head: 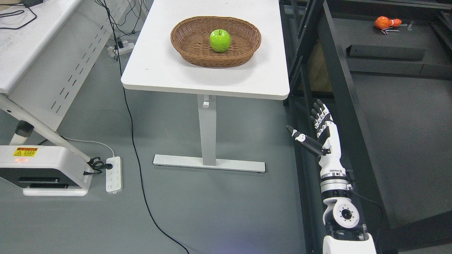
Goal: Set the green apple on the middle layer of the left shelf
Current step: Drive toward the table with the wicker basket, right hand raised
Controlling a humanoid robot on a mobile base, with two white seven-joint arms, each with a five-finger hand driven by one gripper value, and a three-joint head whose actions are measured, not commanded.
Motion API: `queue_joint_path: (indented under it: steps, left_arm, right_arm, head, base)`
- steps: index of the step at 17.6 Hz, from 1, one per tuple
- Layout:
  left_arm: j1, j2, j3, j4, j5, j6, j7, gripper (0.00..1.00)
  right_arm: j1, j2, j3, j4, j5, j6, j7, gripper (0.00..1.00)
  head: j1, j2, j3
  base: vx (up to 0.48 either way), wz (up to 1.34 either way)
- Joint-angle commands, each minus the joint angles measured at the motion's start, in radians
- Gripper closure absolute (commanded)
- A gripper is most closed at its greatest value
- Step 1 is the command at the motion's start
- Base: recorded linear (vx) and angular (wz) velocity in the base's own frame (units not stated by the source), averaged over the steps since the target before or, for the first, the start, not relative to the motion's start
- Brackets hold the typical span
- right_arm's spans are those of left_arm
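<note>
A green apple (219,40) lies in the middle of a brown wicker basket (187,49) on a white table (159,70). My right hand (314,127) is raised below and to the right of the table's near right corner, well short of the apple. Its fingers (319,113) are spread with the thumb out, and it holds nothing. A black shelf frame (335,81) stands just right of the table and the hand. My left arm is out of view.
A white desk (31,42) and a white machine base (46,169) stand at the left. A power strip (114,174) and a black cable (137,165) lie on the grey floor. An orange object (386,23) lies at the upper right.
</note>
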Motion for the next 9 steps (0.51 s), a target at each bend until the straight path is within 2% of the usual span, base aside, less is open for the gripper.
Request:
queue_joint_path:
  steps: [1, 9]
  left_arm:
    - [0.0, 0.017, 0.001, 0.0, 0.0, -0.001, 0.0, 0.0]
    - [0.0, 0.017, 0.001, 0.0, 0.0, -0.001, 0.0, 0.0]
  right_arm:
    - [0.018, -0.017, 0.01, -0.001, -0.015, 0.0, 0.001, 0.0]
    - [0.018, -0.017, 0.005, 0.0, -0.014, 0.0, 0.0, 0.0]
  head:
    - [0.0, 0.0, 0.0]
    - [0.0, 0.0, 0.0]
  base:
    - [0.0, 0.0]
    - [0.051, 0.05]
